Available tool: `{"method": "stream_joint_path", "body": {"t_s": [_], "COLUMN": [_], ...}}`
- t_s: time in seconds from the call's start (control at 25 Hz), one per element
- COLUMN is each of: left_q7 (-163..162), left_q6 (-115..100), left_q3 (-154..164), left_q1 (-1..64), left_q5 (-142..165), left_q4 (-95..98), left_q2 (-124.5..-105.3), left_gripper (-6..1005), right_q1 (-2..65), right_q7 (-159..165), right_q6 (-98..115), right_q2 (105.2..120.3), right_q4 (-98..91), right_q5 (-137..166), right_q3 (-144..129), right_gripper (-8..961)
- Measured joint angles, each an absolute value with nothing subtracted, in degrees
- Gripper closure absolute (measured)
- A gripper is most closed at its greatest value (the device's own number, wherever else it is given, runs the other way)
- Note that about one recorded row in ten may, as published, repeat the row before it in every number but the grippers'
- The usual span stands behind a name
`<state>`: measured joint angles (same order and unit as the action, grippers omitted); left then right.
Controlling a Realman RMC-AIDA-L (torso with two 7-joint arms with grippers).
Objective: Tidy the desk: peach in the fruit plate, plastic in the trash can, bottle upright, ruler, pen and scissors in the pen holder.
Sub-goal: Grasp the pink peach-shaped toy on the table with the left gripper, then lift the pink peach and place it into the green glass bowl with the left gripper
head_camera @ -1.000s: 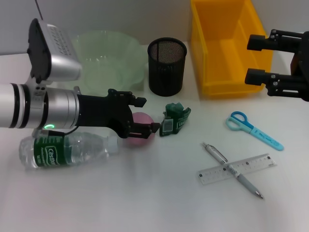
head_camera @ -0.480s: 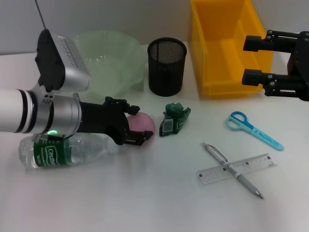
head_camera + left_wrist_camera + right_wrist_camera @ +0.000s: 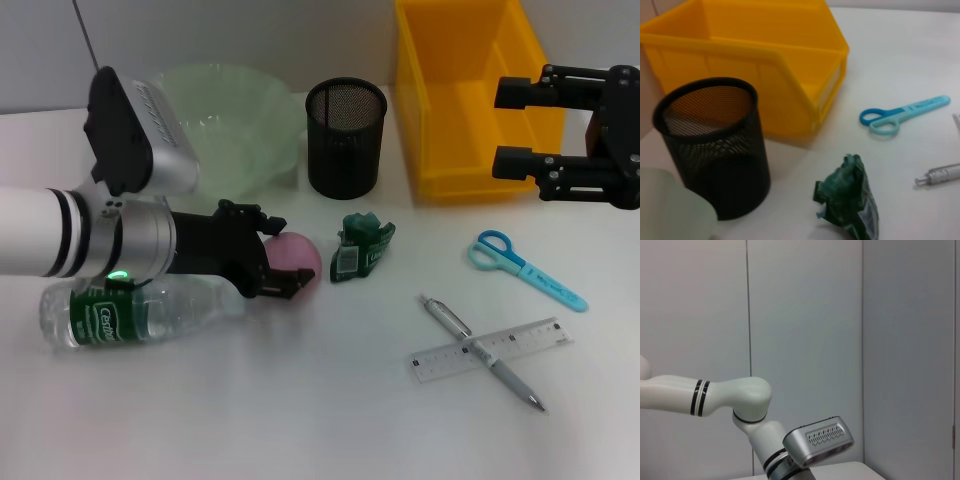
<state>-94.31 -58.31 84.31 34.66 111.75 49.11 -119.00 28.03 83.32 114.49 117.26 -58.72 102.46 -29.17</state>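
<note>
Right now I see the left gripper (image 3: 283, 262) with its jaws open beside the peach (image 3: 293, 254), low on the surface, the bottle (image 3: 140, 309) lying at its 8 o'clock. At 2 o'clock, my right gripper (image 3: 512, 125) hangs with jaws apart, empty.

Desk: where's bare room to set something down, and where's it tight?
Free: the near strip in front of the bottle and left of the crossed pen and ruler; also between the wrapper and scissors. Tight: around the peach, where the left gripper sits, bottle just to the left, wrapper beside. Right gripper hangs over the yellow bin.
</note>
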Motion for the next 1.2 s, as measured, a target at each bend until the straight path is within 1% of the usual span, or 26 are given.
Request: {"method": "stream_joint_path", "body": {"t_s": [0.6,1.0,1.2], "left_q7": [-94.48,-94.41,-94.30], "left_q6": [-55.00,-55.83,-56.61], "left_q3": [86.30,86.17,86.22], "left_q1": [35.42,34.85,34.71], "left_q5": [113.17,113.05,112.93], "left_q4": [47.64,48.37,48.84], "left_q2": [-119.08,-118.84,-118.81], "left_gripper": [295,302,505], "right_q1": [28.29,28.30,28.29], "right_q7": [83.74,83.84,83.85], "right_q6": [113.83,113.81,113.82], "right_q2": [117.39,117.51,117.51], "right_q4": [-58.71,-58.95,-59.02], "right_q5": [102.58,102.58,102.58], "right_q3": [-29.24,-29.27,-29.33], "right_gripper": [255,255,254]}}
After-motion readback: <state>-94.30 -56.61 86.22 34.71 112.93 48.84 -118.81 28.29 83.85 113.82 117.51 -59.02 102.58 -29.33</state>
